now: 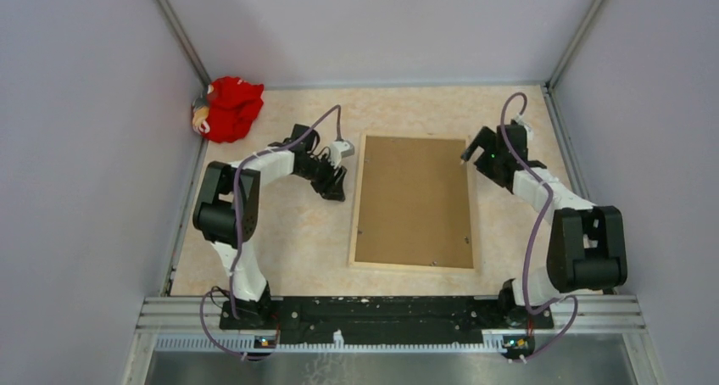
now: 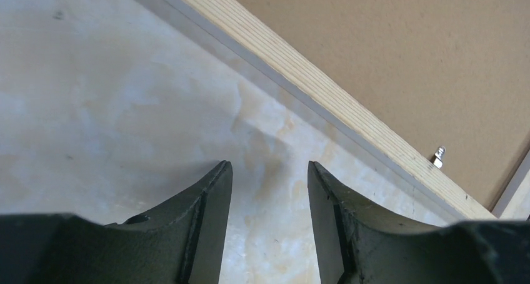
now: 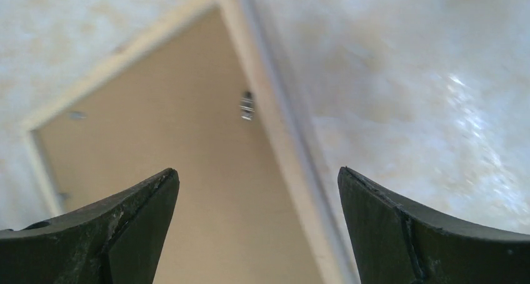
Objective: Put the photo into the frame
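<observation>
The frame (image 1: pixel 357 207) lies back-up in the middle of the table, its pale wood rim around the plain brown backing board (image 1: pixel 414 200). The photo is hidden or out of view. My left gripper (image 1: pixel 337 186) is low over the table just left of the frame's left rim, open and empty. In the left wrist view (image 2: pixel 269 166) the wood rim (image 2: pixel 325 90) runs diagonally past it. My right gripper (image 1: pixel 469 156) hovers over the frame's upper right edge, open wide and empty. In the right wrist view (image 3: pixel 257 174) the rim (image 3: pixel 281 140) passes between its fingers.
A red cloth bundle (image 1: pixel 229 107) lies in the back left corner. Grey walls close in the table on three sides. A metal rail (image 1: pixel 390 313) with the arm bases runs along the near edge. Small metal tabs (image 2: pixel 439 156) sit on the board's edge.
</observation>
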Available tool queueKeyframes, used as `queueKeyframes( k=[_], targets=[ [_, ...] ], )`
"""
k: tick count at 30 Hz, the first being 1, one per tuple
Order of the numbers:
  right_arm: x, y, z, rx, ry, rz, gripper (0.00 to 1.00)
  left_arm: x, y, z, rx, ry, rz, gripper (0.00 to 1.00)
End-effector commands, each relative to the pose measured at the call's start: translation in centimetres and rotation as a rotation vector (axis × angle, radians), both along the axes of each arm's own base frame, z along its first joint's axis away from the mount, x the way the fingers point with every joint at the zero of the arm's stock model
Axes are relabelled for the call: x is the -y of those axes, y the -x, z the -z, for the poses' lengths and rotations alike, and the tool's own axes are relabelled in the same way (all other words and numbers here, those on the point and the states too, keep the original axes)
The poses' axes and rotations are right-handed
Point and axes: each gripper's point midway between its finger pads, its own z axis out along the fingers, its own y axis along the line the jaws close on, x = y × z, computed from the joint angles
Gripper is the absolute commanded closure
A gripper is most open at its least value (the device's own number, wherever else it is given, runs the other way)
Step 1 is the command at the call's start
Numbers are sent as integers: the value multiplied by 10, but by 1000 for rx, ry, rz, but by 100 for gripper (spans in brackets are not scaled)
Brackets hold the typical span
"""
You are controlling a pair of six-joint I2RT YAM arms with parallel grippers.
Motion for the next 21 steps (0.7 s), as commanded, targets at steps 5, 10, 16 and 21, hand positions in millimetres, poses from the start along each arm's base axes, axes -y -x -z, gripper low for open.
queueKeyframes(
  k=[5, 10, 16, 21],
  targets=[
    [6, 8, 57, -148, -36, -25, 2, -3, 41, 16, 46, -128, 129, 44],
    [-27, -12, 70, -180, -173, -92, 1, 6, 55, 22, 26, -136, 166, 45],
    [-111, -52, 65, -203, -257, -285, 1, 25, 78, 26, -2, -130, 231, 45],
    [-239, -74, 50, -214, -268, -556, 1, 50, 106, 26, -41, -115, 315, 44]
  ],
)
